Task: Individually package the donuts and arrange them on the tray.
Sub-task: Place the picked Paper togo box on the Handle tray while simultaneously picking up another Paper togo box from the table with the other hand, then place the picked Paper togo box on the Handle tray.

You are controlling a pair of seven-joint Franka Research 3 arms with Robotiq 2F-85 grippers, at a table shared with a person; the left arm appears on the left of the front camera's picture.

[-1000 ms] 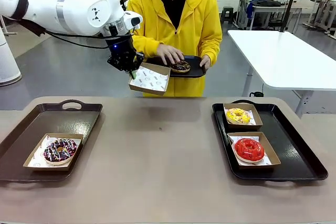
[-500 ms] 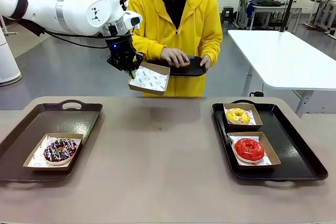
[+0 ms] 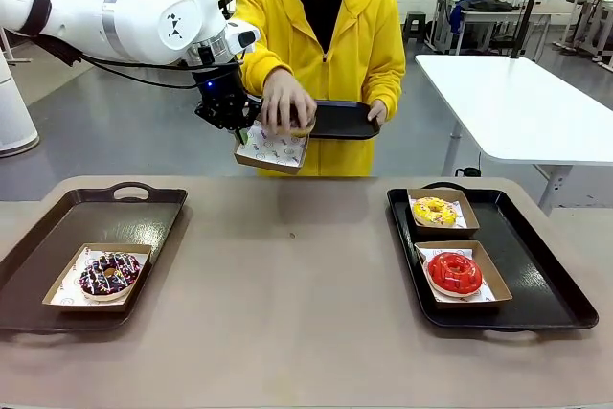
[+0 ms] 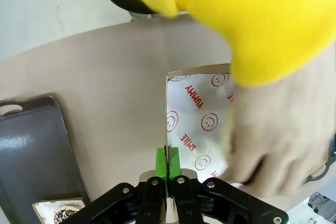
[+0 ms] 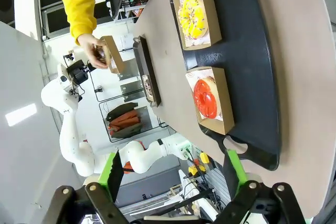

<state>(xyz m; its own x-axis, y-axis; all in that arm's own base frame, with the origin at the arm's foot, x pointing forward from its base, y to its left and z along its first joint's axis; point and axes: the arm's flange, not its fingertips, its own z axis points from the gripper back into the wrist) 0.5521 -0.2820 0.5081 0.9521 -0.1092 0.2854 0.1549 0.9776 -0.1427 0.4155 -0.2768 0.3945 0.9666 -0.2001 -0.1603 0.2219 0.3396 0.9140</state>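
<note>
Clamped tight on the near edge of the cardboard box (image 3: 273, 148), the left claw (image 3: 233, 122) is holding it out level above the desk (image 3: 287, 275), green pads pinching the rim in the wrist view. Just over the box, the person's hand (image 3: 287, 102) is lowering the sprinkled chocolate donut (image 3: 301, 128) toward the printed paper; the job here, I judge, is keeping the box steady and flat until the hand is lifting clear. Well right of the box, the yellow donut (image 3: 434, 210) and red donut (image 3: 453, 272) are sitting boxed on the right tray (image 3: 546, 284). Idling with jaws fully spread and empty, the right claw (image 5: 173, 174) is waiting off to the side of that tray.
</note>
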